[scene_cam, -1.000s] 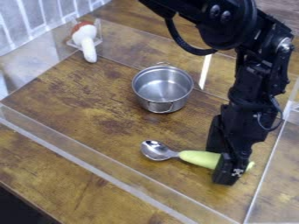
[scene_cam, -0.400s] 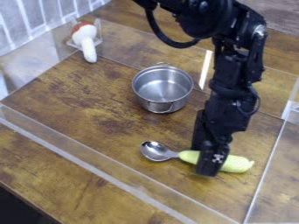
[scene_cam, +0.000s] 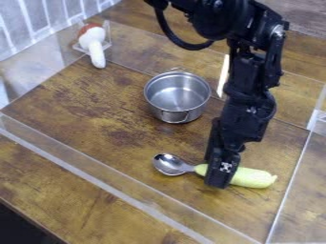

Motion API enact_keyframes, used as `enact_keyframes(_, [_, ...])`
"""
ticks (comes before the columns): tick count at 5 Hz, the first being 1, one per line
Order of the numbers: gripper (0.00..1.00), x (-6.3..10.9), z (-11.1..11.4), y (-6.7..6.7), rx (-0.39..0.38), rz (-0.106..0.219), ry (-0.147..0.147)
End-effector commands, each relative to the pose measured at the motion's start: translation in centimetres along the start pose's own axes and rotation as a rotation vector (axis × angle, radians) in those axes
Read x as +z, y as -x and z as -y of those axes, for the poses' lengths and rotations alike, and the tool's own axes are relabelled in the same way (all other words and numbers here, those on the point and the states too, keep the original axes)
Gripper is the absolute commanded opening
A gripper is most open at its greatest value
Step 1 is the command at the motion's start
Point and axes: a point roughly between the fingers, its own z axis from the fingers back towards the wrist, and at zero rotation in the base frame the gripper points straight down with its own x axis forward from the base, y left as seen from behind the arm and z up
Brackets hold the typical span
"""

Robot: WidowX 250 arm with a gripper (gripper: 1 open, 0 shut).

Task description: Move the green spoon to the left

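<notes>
We've got the hand low in the lower right of the frame, pointing steeply down and sitting right on top of the green spoon. Fingers look spread wide, nothing lifted; we can't tell if they straddle the handle or just press on it, since the hand covers the mid part.

The spoon lies flat on the wooden surface, shiny bowl end toward the left, yellow-green handle poking out to the right of the hand. So it's not moved left yet, by our read; the grasp is the step in hand.

What could go wrong, as we judge it:
- Handle is thick, rounded plastic, prob. slick. If the fingers close off-centre it can roll or squirt out sideways.
- Spoon lies flat, so fingertips may scrape the surface instead of getting under.
- A grip near one end would let the metal end droop or swing.
- A push w/o a grip could spin the spoon rather than shift it.

Around it:
- The steel bowl sits above and left of the spoon, apart from it; a leftward path along the lower part of the surface looks free.
- A clear raised edge runs diagonally just below-left of the spoon, so dragging too low could bump it.
- A white object w/ a red tip is far off, upper left, no obstacle.
</notes>
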Motion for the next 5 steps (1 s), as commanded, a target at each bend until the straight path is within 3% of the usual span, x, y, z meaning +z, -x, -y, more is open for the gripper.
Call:
enact_keyframes(1, [1.00, 0.7, -1.1, 0.2, -0.008, 0.021, -0.013])
enact_keyframes(3, [1.00, 0.4, -0.1, -0.9, -0.113, 0.011, -0.014])
enact_keyframes(4, [0.00, 0.2, 0.2, -0.4, -0.109, 0.015, -0.009])
enact_keyframes(5, [0.00, 0.8, -0.5, -1.0, -0.043, 0.030, 0.003])
